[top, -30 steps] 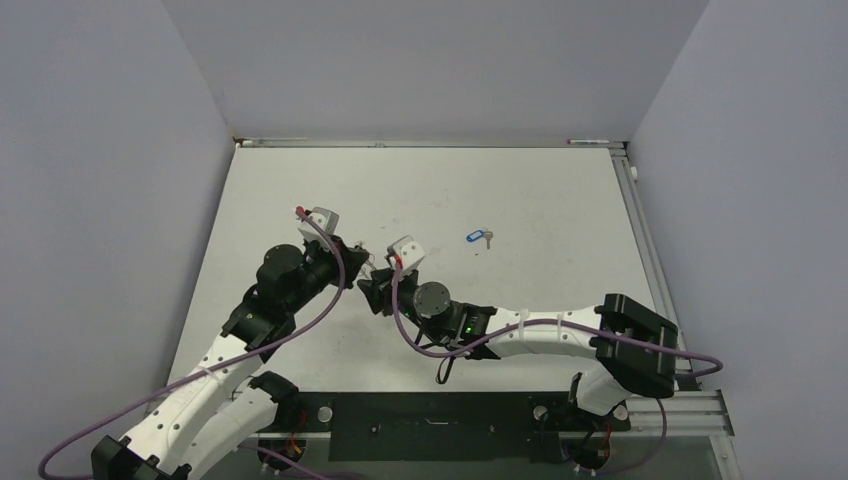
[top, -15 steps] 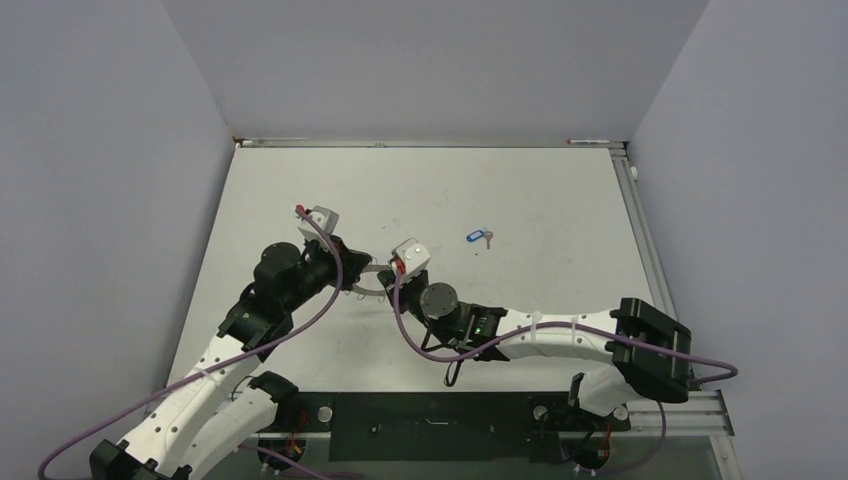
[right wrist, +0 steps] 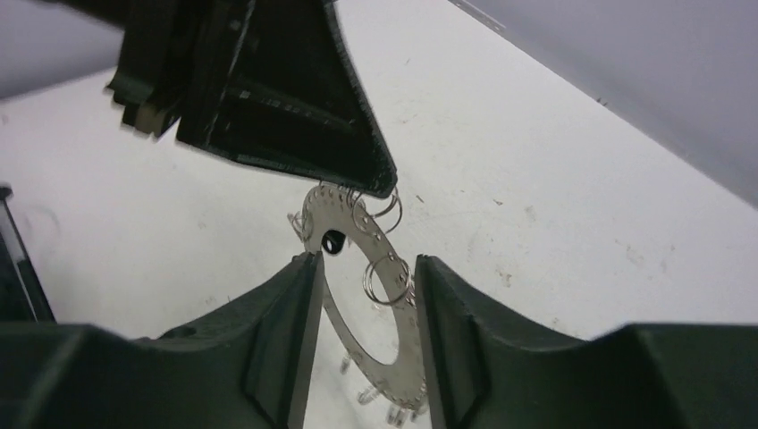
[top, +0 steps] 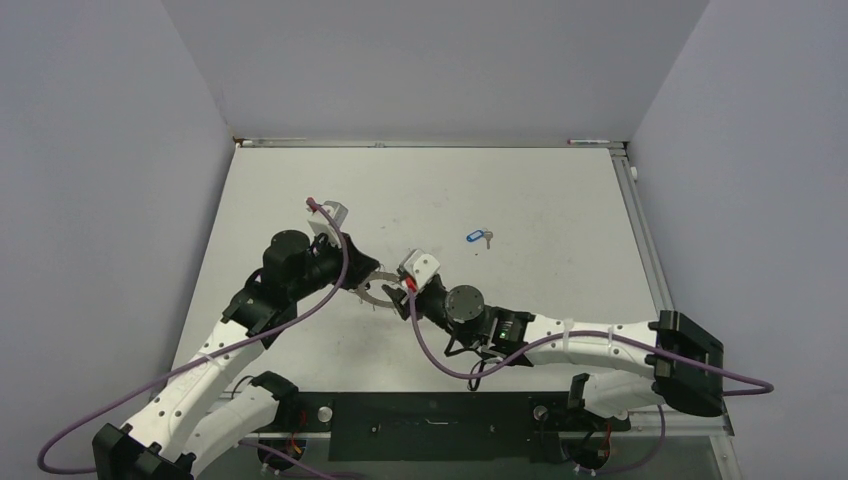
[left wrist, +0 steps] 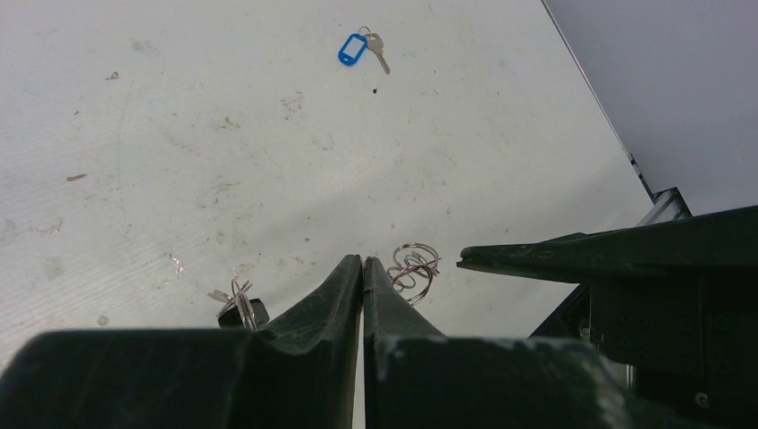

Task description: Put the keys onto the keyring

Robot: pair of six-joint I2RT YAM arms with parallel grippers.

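The keyring (right wrist: 407, 332), a flat grey ring with wire loops on its edge, hangs tilted above the table. My left gripper (right wrist: 383, 186) is shut on its top edge; in the left wrist view (left wrist: 362, 262) the jaws pinch it edge-on, with loops (left wrist: 413, 268) beside them. The black-headed key (right wrist: 332, 241) hangs on the ring and also shows in the left wrist view (left wrist: 248, 312). My right gripper (right wrist: 366, 261) is open, its fingers on either side of the ring without touching it. The blue-tagged key (top: 478, 237) lies loose on the table, farther back and right (left wrist: 355, 49).
The white table (top: 540, 200) is walled by grey panels at left, back and right. A metal rail (top: 640, 230) runs along its right edge. In the top view both arms meet near the table's middle left, around the keyring (top: 378, 292).
My right arm has shifted slightly to the right, uncovering more of the ring. My left gripper has shifted slightly right with the ring. The blue-tagged key has not moved.
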